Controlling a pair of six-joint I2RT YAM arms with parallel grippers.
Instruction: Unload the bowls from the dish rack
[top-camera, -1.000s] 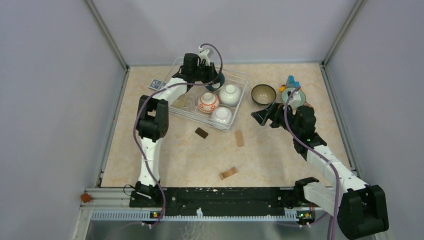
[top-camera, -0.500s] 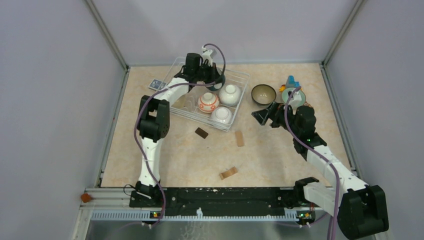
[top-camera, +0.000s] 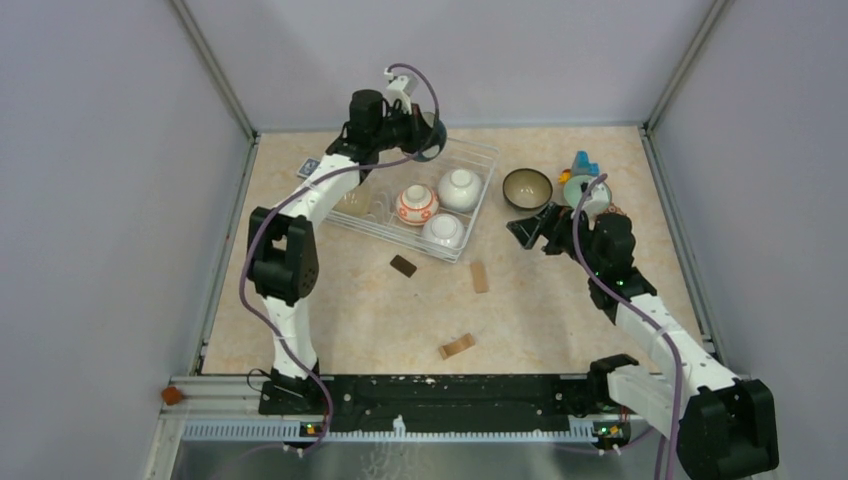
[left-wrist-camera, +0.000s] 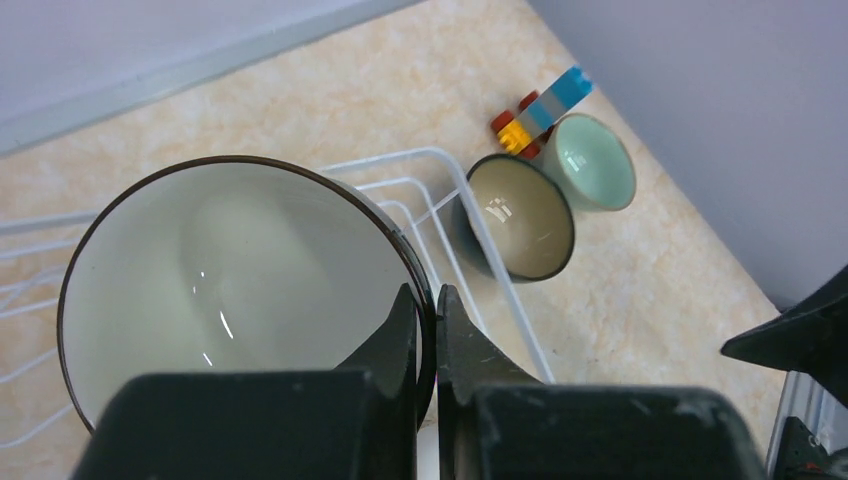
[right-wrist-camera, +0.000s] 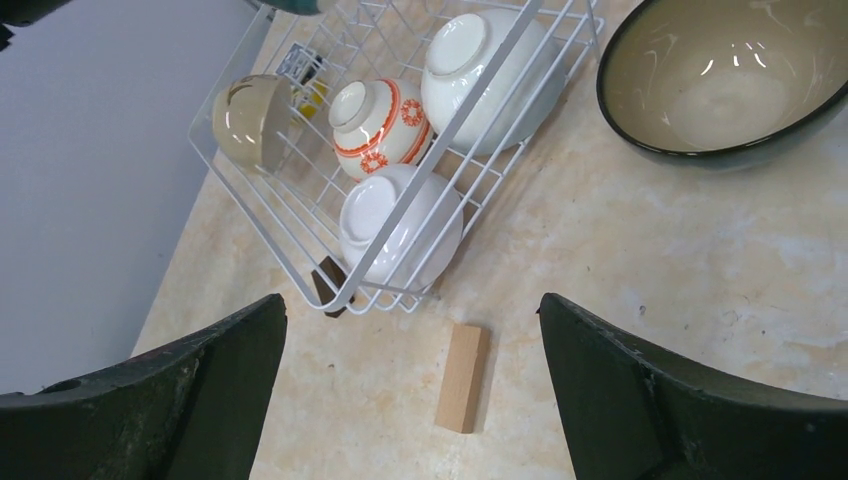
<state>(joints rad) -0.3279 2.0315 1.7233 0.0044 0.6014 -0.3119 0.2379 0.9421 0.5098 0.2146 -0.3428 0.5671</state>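
Bowl (left-wrist-camera: 240, 290): wrist view shows left jaws pinching its rim, overhead seemingly dark teal; right jaws spread.

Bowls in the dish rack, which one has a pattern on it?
The orange-red patterned bowl, upside down beside two plain white bowls in the dish rack; the beige bowl is unpatterned too.
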